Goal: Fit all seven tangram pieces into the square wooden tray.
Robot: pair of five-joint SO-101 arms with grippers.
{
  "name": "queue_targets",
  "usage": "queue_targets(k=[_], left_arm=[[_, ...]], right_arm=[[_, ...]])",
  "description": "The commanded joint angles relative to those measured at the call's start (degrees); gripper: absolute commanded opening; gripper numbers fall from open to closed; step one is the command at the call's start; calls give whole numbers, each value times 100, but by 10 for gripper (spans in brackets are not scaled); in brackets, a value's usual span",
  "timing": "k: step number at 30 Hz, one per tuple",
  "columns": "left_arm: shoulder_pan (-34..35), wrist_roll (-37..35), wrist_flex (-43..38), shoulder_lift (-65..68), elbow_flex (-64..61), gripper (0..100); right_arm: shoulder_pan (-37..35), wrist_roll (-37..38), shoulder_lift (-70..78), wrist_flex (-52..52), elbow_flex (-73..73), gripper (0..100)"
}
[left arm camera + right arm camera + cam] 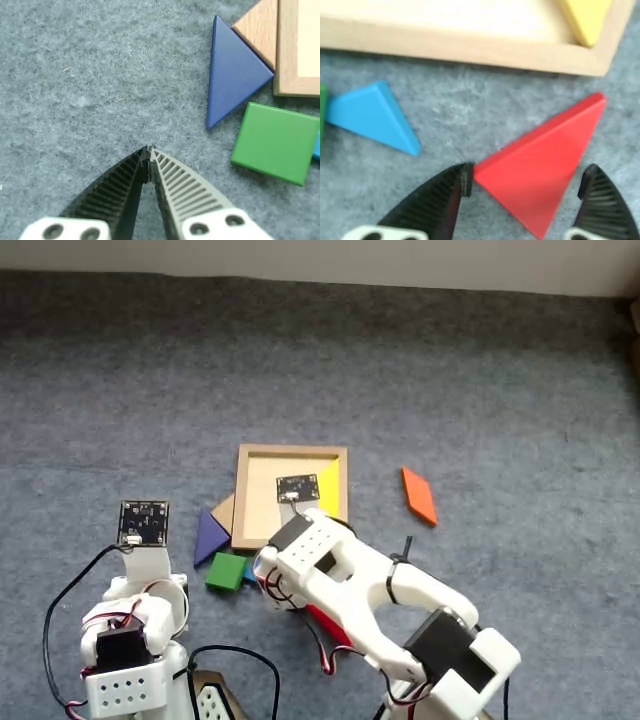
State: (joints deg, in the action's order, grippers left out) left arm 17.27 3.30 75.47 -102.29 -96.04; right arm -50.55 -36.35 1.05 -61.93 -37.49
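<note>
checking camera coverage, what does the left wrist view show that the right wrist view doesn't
Left wrist view adds the dark blue triangle, the plain wood triangle beside it, and the shut left hand over carpet. Right wrist view adds the red triangle between the tips of the open right hand and a yellow piece in the wooden tray. Shared: that tray, the green square and light blue triangle.

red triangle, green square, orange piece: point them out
red triangle (pixel 540 170), right wrist view, middle of top face
green square (pixel 275 142), left wrist view, centre of top face
orange piece (pixel 419 495), high view, its middle
</note>
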Motion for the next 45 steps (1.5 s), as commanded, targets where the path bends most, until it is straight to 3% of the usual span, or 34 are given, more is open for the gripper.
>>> queue_targets(k=[1, 8, 15, 20, 27, 38, 43, 45], left_arm=[[75, 9, 26, -171, -119, 34], [75, 9, 26, -171, -119, 34], [75, 9, 26, -171, -119, 34], [75, 9, 26, -171, -119, 34], [75, 9, 26, -171, -119, 34], [75, 9, 26, -171, -119, 34], [75, 9, 26, -171, -119, 34], [75, 9, 26, -171, -119, 34]], right_arm=[[303, -70, -84, 338, 48, 332], [295, -70, -75, 347, 13, 330], [295, -26, -75, 374, 40, 142], [295, 53, -119, 251, 48, 137], [286, 932, -734, -734, 629, 135], [312, 2259, -1965, -804, 699, 135], [303, 1670, -1956, -866, 541, 146], [277, 1319, -1947, -840, 444, 195]])
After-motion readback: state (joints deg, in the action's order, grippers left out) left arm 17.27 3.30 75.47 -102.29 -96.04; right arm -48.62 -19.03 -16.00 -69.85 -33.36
